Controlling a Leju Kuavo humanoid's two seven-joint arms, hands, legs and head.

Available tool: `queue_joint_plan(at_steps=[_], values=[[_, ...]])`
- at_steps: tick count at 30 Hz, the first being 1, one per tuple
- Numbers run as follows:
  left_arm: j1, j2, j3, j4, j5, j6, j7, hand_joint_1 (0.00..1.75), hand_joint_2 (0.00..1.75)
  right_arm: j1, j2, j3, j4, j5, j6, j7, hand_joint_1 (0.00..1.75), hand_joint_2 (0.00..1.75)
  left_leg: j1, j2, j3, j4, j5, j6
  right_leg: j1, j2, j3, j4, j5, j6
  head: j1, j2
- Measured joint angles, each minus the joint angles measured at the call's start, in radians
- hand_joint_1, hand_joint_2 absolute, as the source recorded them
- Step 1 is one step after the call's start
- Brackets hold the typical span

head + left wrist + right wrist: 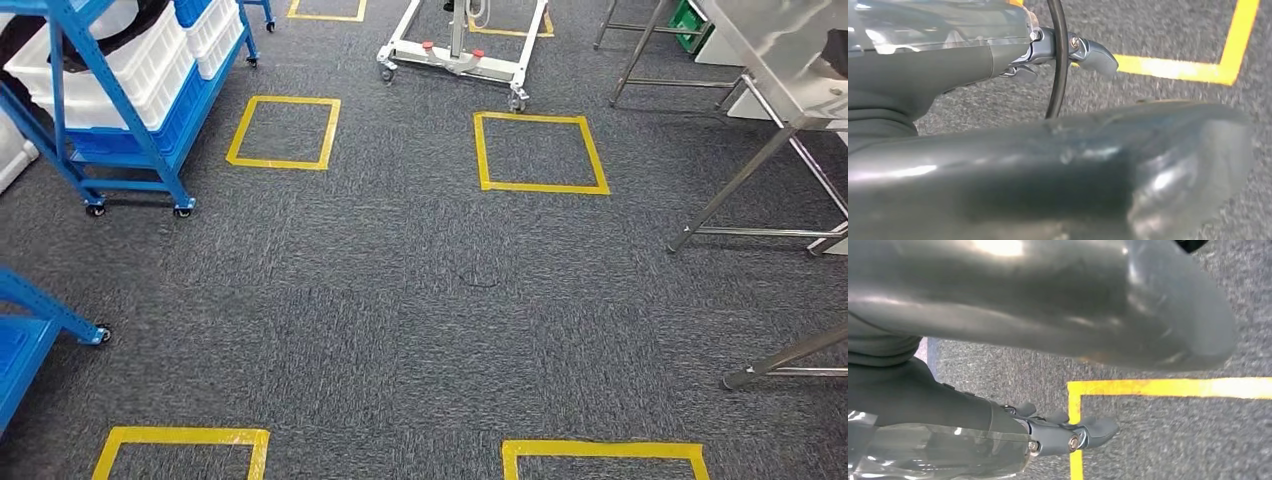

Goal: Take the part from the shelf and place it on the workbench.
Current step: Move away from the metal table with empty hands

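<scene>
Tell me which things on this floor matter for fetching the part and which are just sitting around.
For the job:
blue shelf cart with white bins
steel workbench
left hand, holding nothing
right hand, holding nothing

Just there:
yellow tape squares
white wheeled frame
green crate

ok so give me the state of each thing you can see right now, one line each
left hand: holds nothing, hangs over the carpet
right hand: holds nothing, hangs over the carpet
blue shelf cart: standing, white bins on it
white bins: stacked on the shelf
steel workbench: standing at the right
</scene>
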Motion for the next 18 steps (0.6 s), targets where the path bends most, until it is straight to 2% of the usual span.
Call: queue_joint_plan(at_steps=[1, 2, 3, 4, 5, 7, 8, 9, 10, 12, 13, 14, 16, 17, 18], values=[[-0.001, 0.001, 0.0, 0.0, -0.001, 0.0, -0.001, 0.0, 0.0, 0.001, 0.0, -0.001, 0.001, 0.001, 0.0, 0.001, 0.0, 0.0, -0.005, -0.011, -0.003, 0.0, 0.002, 0.004, 0.004, 0.019, -0.036, 0.071, -0.036, -0.006, 0.0, 0.0], [-0.001, 0.001, 0.0, 0.0, -0.001, 0.0, -0.002, 0.0, 0.0, 0.002, 0.0, -0.003, 0.002, 0.002, 0.0, 0.003, 0.0, 0.0, -0.011, -0.024, -0.006, -0.001, 0.004, 0.007, 0.01, 0.027, -0.074, 0.14, -0.061, -0.014, 0.0, 0.0], [-0.001, 0.001, 0.0, 0.0, -0.002, 0.0, -0.002, 0.0, 0.0, 0.003, 0.0, -0.004, 0.003, 0.002, 0.0, 0.004, 0.0, 0.0, -0.017, -0.037, -0.008, -0.001, 0.005, 0.01, 0.018, 0.031, -0.102, 0.186, -0.067, -0.024, 0.0, 0.0], [-0.001, 0.001, 0.001, 0.0, -0.003, 0.0, -0.004, 0.0, 0.0, 0.003, 0.0, -0.006, 0.003, 0.003, 0.0, 0.004, 0.0, 0.0, -0.021, -0.05, -0.008, -0.001, 0.006, 0.013, 0.029, 0.034, -0.113, 0.193, -0.051, -0.036, 0.0, 0.0], [0.0, 0.001, 0.001, 0.0, -0.004, 0.0, -0.005, 0.0, 0.0, 0.003, 0.0, -0.006, 0.004, 0.004, 0.0, 0.004, 0.0, 0.0, -0.025, -0.062, -0.008, -0.001, 0.007, 0.015, 0.04, 0.04, -0.104, 0.158, -0.017, -0.049, 0.0, 0.0], [0.0, 0.0, 0.001, 0.0, -0.007, -0.001, -0.007, 0.0, 0.0, 0.002, -0.001, -0.008, 0.004, 0.005, 0.0, 0.002, 0.0, 0.0, -0.027, -0.083, -0.006, -0.002, 0.009, 0.018, 0.065, 0.065, -0.051, 0.021, 0.065, -0.077, 0.0, 0.0], [0.0, -0.001, 0.001, 0.0, -0.007, -0.002, -0.007, 0.0, 0.0, 0.002, -0.002, -0.008, 0.004, 0.006, 0.0, 0.0, 0.0, 0.0, -0.026, -0.092, -0.006, -0.003, 0.011, 0.018, 0.074, 0.077, -0.028, -0.038, 0.092, -0.089, 0.0, 0.0], [0.0, -0.002, 0.002, 0.0, -0.008, -0.002, -0.007, 0.0, 0.0, 0.001, -0.004, -0.008, 0.004, 0.006, 0.0, -0.001, 0.0, 0.0, -0.025, -0.099, -0.006, -0.006, 0.014, 0.017, 0.081, 0.085, -0.015, -0.073, 0.107, -0.098, 0.0, 0.0], [0.001, -0.003, 0.002, 0.0, -0.008, -0.003, -0.008, 0.0, 0.0, 0.0, -0.006, -0.009, 0.004, 0.006, 0.0, -0.002, 0.0, 0.0, -0.025, -0.105, -0.006, -0.009, 0.017, 0.014, 0.085, 0.088, -0.011, -0.086, 0.111, -0.104, 0.0, 0.0], [0.004, -0.002, 0.002, 0.0, -0.009, -0.003, -0.008, 0.0, 0.0, -0.002, -0.006, -0.01, 0.004, 0.007, 0.0, -0.002, 0.0, 0.0, -0.027, -0.113, -0.005, -0.02, 0.024, 0.006, 0.082, 0.074, -0.006, -0.102, 0.123, -0.108, 0.0, 0.0], [0.006, -0.001, 0.003, 0.0, -0.009, -0.002, -0.008, 0.0, 0.0, -0.003, -0.005, -0.011, 0.005, 0.007, 0.0, -0.003, 0.0, 0.0, -0.03, -0.106, -0.006, -0.017, 0.018, 0.004, 0.077, 0.066, 0.0, -0.117, 0.132, -0.106, 0.0, 0.0], [0.005, 0.001, 0.003, 0.0, -0.01, -0.002, -0.008, 0.0, 0.0, -0.003, -0.004, -0.012, 0.005, 0.007, 0.001, -0.003, 0.0, 0.0, -0.033, -0.091, -0.015, 0.004, 0.0, 0.001, 0.072, 0.057, 0.005, -0.132, 0.141, -0.104, 0.0, 0.0], [0.003, 0.004, 0.005, 0.0, -0.01, -0.001, -0.008, 0.0, 0.0, -0.001, -0.003, -0.014, 0.006, 0.007, 0.001, -0.003, 0.0, 0.0, -0.033, -0.046, -0.057, 0.108, -0.067, -0.005, 0.066, 0.036, 0.008, -0.149, 0.152, -0.099, 0.0, 0.0], [0.001, 0.005, 0.006, 0.0, -0.01, -0.001, -0.008, 0.0, 0.0, 0.001, -0.002, -0.014, 0.007, 0.007, 0.001, -0.003, 0.0, 0.0, -0.031, -0.032, -0.082, 0.171, -0.1, -0.01, 0.065, 0.026, 0.005, -0.147, 0.152, -0.099, 0.0, 0.0], [0.001, 0.006, 0.007, 0.0, -0.01, -0.001, -0.008, 0.0, 0.0, 0.002, -0.002, -0.015, 0.007, 0.007, 0.001, -0.003, 0.0, 0.0, -0.029, -0.024, -0.099, 0.217, -0.119, -0.017, 0.064, 0.017, 0.002, -0.144, 0.151, -0.098, 0.0, 0.0]])
